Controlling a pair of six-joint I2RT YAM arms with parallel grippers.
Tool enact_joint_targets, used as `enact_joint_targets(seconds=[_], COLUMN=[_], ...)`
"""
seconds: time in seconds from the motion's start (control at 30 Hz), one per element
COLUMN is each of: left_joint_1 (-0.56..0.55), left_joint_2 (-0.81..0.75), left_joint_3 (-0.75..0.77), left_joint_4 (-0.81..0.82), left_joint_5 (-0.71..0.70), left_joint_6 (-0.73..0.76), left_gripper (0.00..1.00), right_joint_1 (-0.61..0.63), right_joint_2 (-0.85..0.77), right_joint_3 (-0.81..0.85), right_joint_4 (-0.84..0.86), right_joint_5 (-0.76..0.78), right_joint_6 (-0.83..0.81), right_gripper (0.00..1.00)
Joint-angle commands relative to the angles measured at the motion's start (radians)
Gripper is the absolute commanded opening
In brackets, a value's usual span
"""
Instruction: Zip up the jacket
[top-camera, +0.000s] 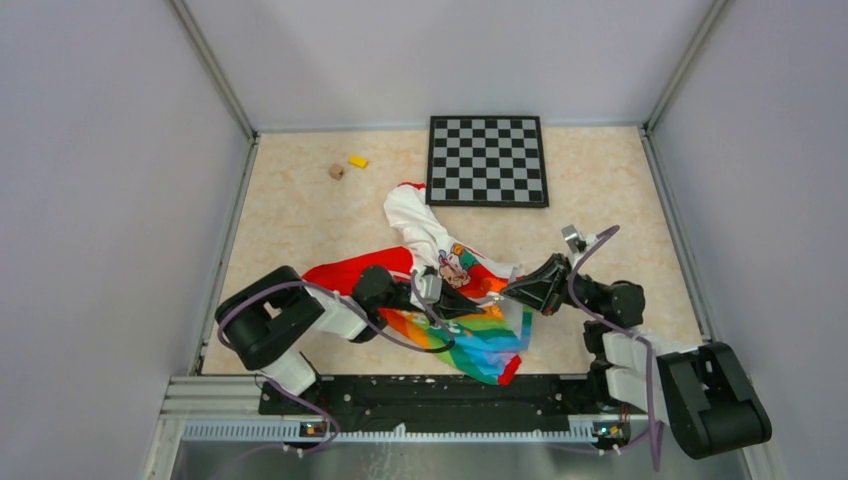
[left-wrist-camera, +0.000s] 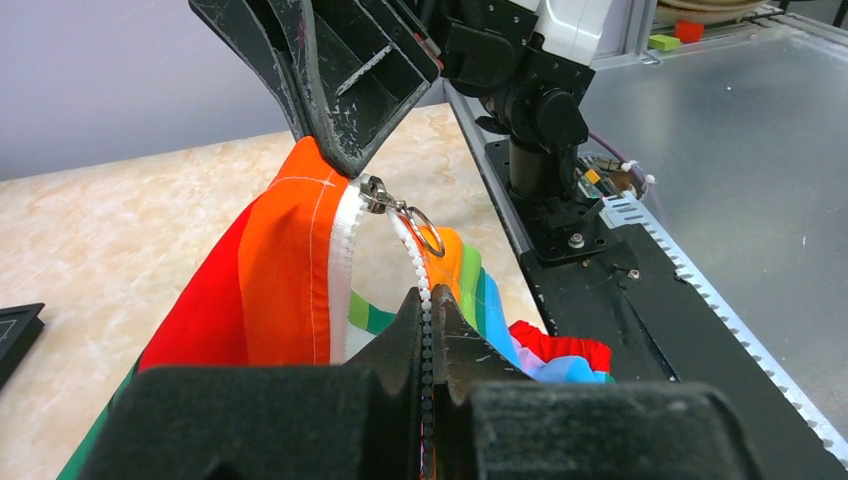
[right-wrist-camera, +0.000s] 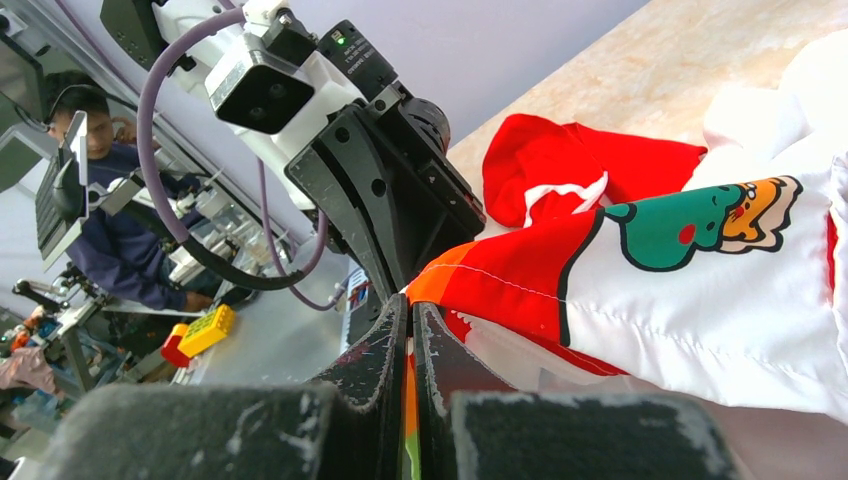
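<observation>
The jacket (top-camera: 440, 262) lies mid-table: white printed upper, white sleeve with a red cuff, rainbow lower panel. My left gripper (top-camera: 458, 301) is shut on the white zipper teeth (left-wrist-camera: 424, 285) of the rainbow panel, seen between its jaws in the left wrist view (left-wrist-camera: 428, 302). The silver slider (left-wrist-camera: 373, 192) with its ring pull (left-wrist-camera: 428, 232) sits just above, beside the orange front edge. My right gripper (top-camera: 508, 288) is shut on that orange edge (right-wrist-camera: 440, 285); its fingers (left-wrist-camera: 340, 100) pinch the cloth right next to the slider. In the right wrist view its jaws (right-wrist-camera: 410, 308) hold orange fabric, and the left gripper (right-wrist-camera: 395, 205) faces them.
A black-and-grey checkerboard (top-camera: 487, 160) lies at the back of the table. A yellow block (top-camera: 358, 161) and a small brown piece (top-camera: 336, 171) lie at the back left. Grey walls close in both sides. The arms' black base rail (top-camera: 440, 395) runs along the near edge.
</observation>
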Motion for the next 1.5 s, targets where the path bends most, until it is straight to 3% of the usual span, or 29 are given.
enact_joint_targets(seconds=[0.0,0.47,1.07,1.47], left_joint_1=[0.003,0.019,0.024,0.024], left_joint_2=[0.013,-0.011,0.021,0.038], left_joint_3=[0.029,-0.013,-0.016,-0.019], left_joint_4=[0.034,0.095,0.123,0.208], left_joint_5=[0.025,-0.026,0.052,0.074], left_joint_6=[-0.021,-0.031,-0.078,-0.098], left_gripper=[0.00,0.00,0.00,0.00], right_joint_1=[0.011,0.015,0.016,0.031], right_joint_2=[-0.007,-0.007,-0.036,0.083], right_joint_3=[-0.003,-0.007,0.003,-0.002], right_joint_4=[0.143,0.148,0.075,0.224], right_joint_5=[-0.001,-0.003,0.011,-0.010], right_joint_6=[-0.029,-0.028,-0.062,-0.033], right_gripper=[0.00,0.00,0.00,0.00])
